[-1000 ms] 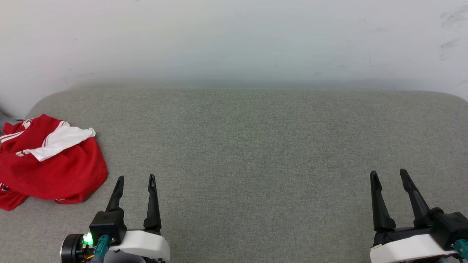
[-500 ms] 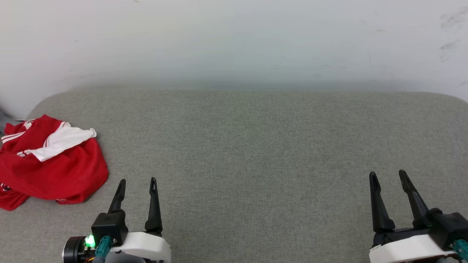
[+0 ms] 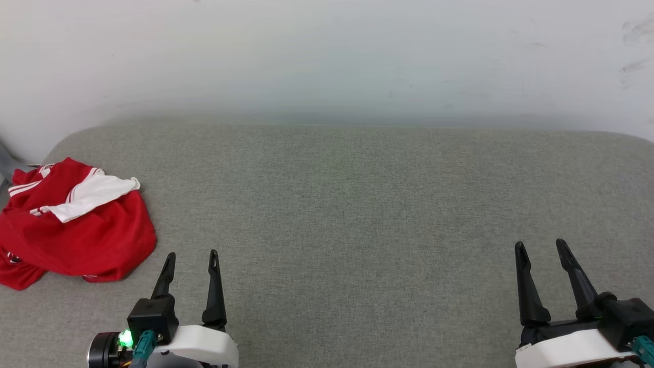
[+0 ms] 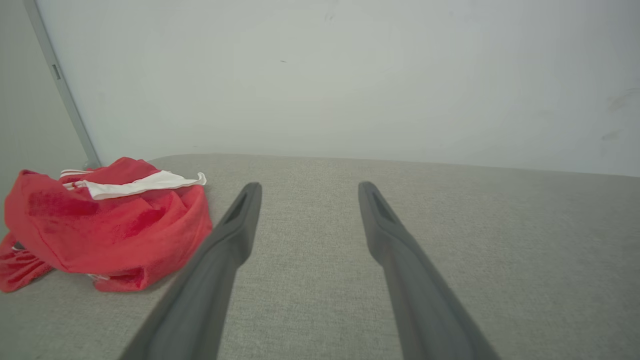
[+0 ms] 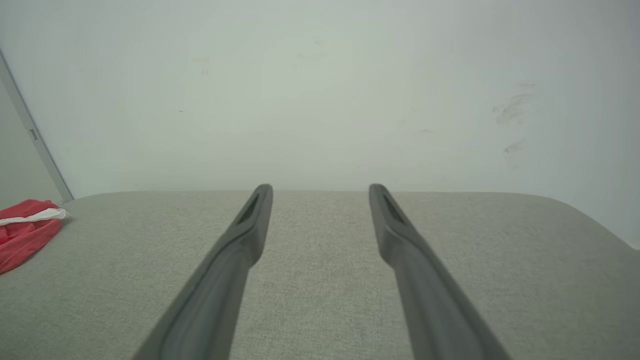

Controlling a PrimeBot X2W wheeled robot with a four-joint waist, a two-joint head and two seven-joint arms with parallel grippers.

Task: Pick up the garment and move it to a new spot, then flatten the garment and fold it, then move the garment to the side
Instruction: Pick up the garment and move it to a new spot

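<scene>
Progress: none judged done | shirt (image 3: 87, 235) lies crumpled at left end of cushion (image 3: 357, 204) | left gripper (image 3: 191, 253) spread, empty, over cushion's front edge | right gripper (image 3: 540, 242) spread, empty, at cushion's right front | remaining: pick-up, move, flatten, fold, set aside

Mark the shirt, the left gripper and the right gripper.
shirt (image 3: 97, 240): head view, on its red body cloth.
left gripper (image 3: 192, 253): head view, midway between its fingertips.
right gripper (image 3: 540, 243): head view, midway between its fingertips.
</scene>
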